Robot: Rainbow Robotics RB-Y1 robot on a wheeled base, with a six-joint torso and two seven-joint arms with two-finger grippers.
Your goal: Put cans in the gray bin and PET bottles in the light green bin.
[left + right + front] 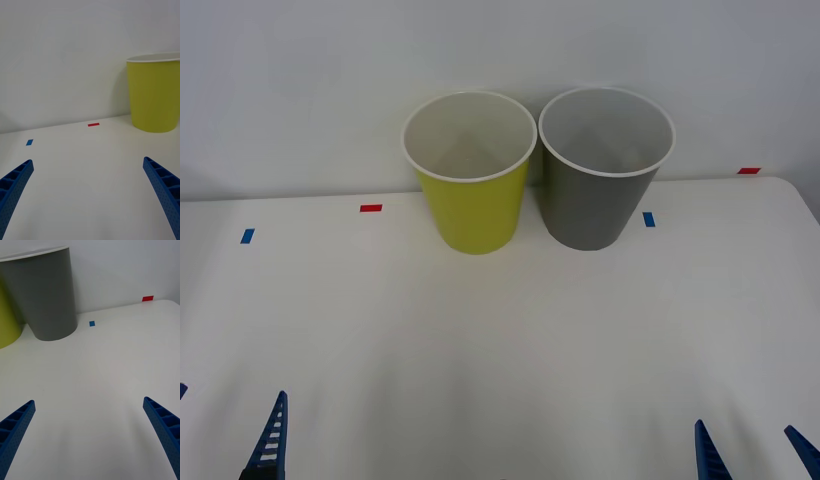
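White worktop point(500, 330) carries the light green bin point(472, 205) touching the gray bin point(600, 195); near of both, left hand point(88, 195) and right hand point(88, 435) hover low with fingers spread, holding nothing.

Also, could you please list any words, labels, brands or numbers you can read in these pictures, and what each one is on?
None: no readable text.
The light green bin and gray bin are plain.
The red and blue tape marks on the table are blank.

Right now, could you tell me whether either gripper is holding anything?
Nothing is held: the left gripper and right gripper are both open above the table.
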